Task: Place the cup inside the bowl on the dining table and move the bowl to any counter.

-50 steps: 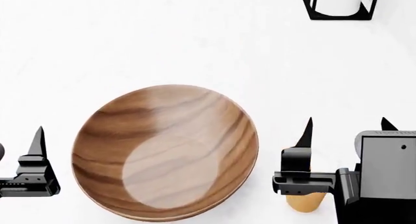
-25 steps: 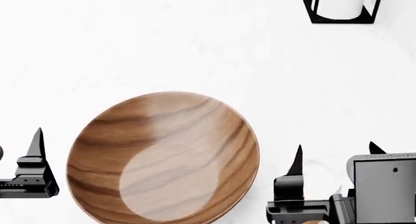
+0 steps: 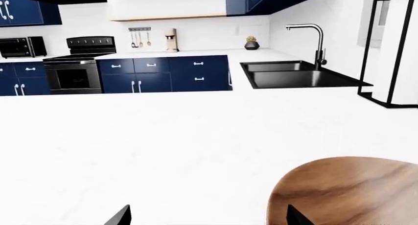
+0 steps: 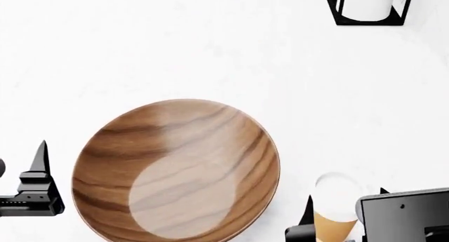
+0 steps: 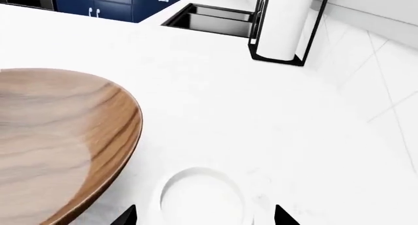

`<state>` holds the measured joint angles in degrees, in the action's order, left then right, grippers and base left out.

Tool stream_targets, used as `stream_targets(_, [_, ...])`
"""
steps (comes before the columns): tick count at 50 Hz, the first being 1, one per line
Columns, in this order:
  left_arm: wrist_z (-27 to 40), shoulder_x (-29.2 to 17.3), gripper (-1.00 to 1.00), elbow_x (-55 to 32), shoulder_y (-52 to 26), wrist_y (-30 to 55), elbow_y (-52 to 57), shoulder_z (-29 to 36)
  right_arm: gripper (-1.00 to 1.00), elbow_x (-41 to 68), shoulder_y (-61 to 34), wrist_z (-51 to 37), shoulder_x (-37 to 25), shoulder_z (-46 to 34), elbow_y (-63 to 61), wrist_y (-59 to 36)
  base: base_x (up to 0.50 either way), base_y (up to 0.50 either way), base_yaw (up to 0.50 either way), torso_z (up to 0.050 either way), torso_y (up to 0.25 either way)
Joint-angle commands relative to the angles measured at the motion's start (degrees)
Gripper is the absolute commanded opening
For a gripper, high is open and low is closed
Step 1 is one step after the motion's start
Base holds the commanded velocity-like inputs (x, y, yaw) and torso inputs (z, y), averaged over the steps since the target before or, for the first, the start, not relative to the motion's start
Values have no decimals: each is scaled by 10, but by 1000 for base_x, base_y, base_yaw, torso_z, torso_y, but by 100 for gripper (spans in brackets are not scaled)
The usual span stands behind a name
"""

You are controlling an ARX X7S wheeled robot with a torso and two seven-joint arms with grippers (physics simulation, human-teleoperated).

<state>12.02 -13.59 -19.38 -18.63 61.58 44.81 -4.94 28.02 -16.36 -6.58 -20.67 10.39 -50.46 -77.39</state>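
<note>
Cup, small tan-brown paper one with a white lid (image 4: 335,208), stands upright between the right gripper's (image 5: 205,216) two black fingers, which sit apart on either side of it. Whether the pads touch the cup wall is hard to say, since the contact zone is cut off at the frame edge in both views; probably not clamped yet. Long axis of the cup is vertical, lid up, so the fingers straddle it across its width.

Outward from there: the wide shallow dark-brown wooden bowl (image 4: 175,171) sits just beside the cup, toward the robot's left, rims near but apart. So the coming move looks like close, lift, then carry leftward over the bowl rim and lower in.

Right arm is clearly the nearer one. Left gripper (image 3: 205,217) hangs on the bowl's far side from the cup, fingers spread, holding nothing, one fingertip near the bowl's edge.

Everything rests on the plain white dining table (image 4: 210,52). A black wire-frame holder with a white paper roll (image 4: 368,5) stands well apart at the far right, out of the path.
</note>
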Motion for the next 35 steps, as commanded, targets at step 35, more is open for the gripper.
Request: stream_targets(35, [8,-4,100,-21,5,-15,-9,-2,100,-27,-27,-8,-8,-66,115,63,0,0,0,0,0])
